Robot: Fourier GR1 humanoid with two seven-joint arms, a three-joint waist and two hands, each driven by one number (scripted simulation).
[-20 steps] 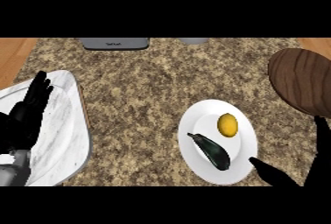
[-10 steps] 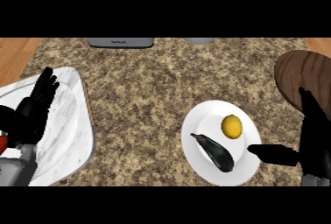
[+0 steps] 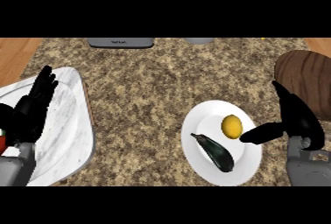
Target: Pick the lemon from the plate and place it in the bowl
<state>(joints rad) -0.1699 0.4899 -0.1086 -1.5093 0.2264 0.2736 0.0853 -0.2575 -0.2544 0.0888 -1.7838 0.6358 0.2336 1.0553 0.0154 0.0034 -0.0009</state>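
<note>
I am seeing my right hand (image 3: 296,120) hanging open at the right side of the counter, its fingers (image 3: 284,97) slanting up and to the left and its thumb (image 3: 262,133) sticking out to the left over the rim of the white plate (image 3: 194,127); it is holding nothing. The thumb tip is lying just beside the lemon (image 3: 231,125), at its lower right, and I cannot tell whether the two are touching. The lemon is sitting on the plate, in its upper right part, and a dark eggplant (image 3: 215,152) is lying slantwise beside it toward the lower left, apart from the lemon. Behind the right hand, at the view's right edge, the brown wooden bowl (image 3: 309,76) is standing on the speckled counter (image 3: 149,87), with the fingers reaching up in front of its lower left rim. Well apart, at the left edge, my left hand (image 3: 32,109) is resting open with fingers up over a white marble board (image 3: 68,131). At the counter's far edge a grey appliance (image 3: 121,42) is showing, with a small grey object (image 3: 199,40) to its right.
</note>
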